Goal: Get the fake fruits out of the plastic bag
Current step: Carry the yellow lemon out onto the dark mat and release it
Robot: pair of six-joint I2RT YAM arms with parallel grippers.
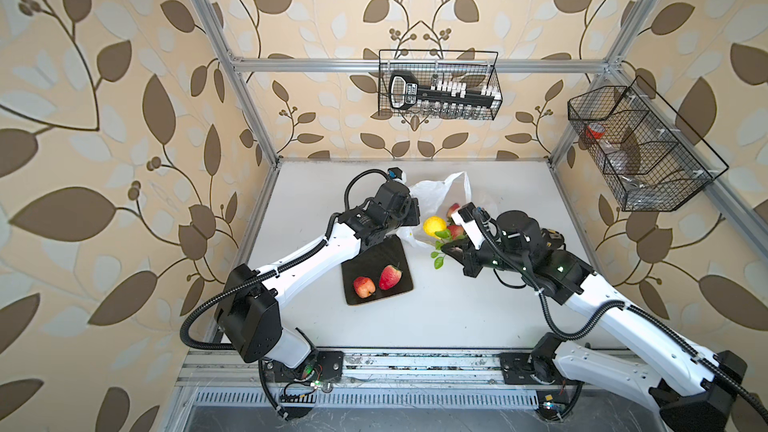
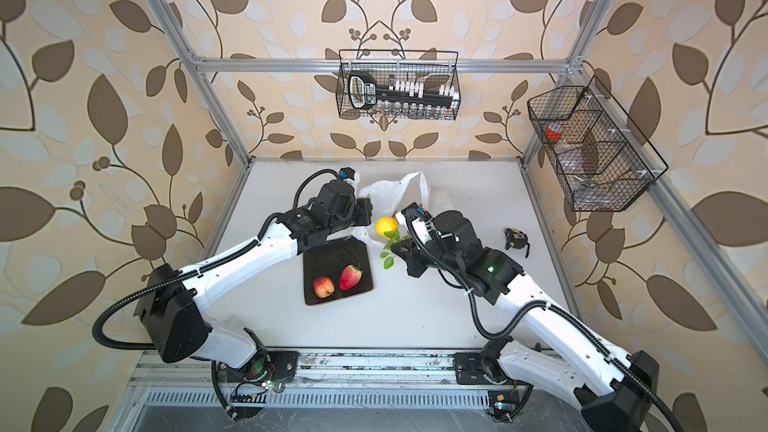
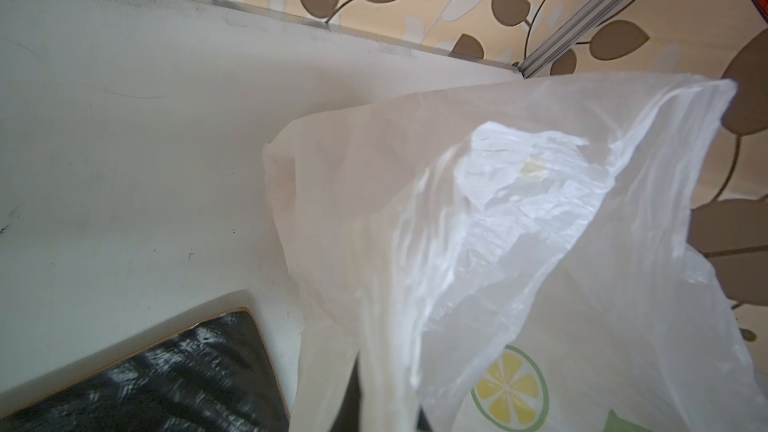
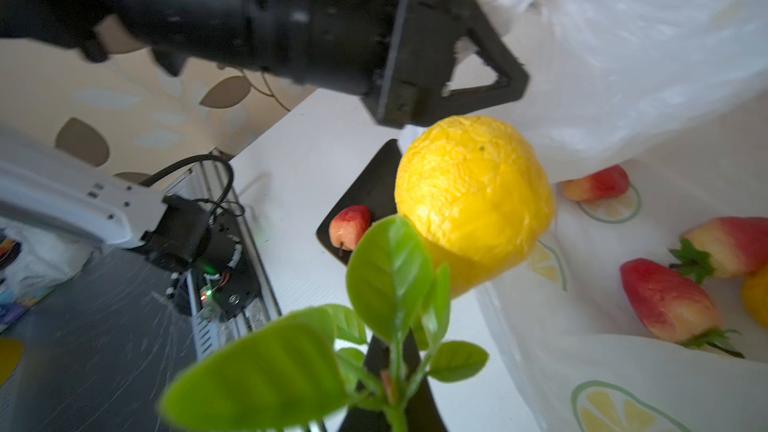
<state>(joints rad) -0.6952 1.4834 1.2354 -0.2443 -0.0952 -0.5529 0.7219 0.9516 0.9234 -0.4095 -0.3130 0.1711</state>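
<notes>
- The plastic bag [image 1: 432, 195], thin, white, see-through and crinkled with printed lemon slices, lies open at the back middle of the table [image 1: 478, 305].
- Inside it the right wrist view shows three red fruits [image 4: 669, 305], glossy and tapering, two with green leafy caps, plus the edge of a yellow piece [image 4: 757, 297].
- The square plate [image 1: 374, 255], glossy black with a thin brownish rim, sits just in front of the bag and carries two fruits: a round red fruit [image 1: 364, 287] and a pointed red fruit [image 1: 390, 277].
- The left gripper [image 4: 515, 76] is pinched together on the bag's edge, holding the film up.
- The right gripper [image 1: 448, 249] is clamped on the leafy stem [image 4: 397, 351] of one yellow fruit [image 4: 473, 201], round with wrinkled skin, held at the bag's mouth beside the plate's far corner.
- Two black wire baskets hang on the frame: one at the back [image 1: 438, 85] holds a black tool with white blocks; a side basket [image 1: 640, 147], divided into compartments, holds something red.
</notes>
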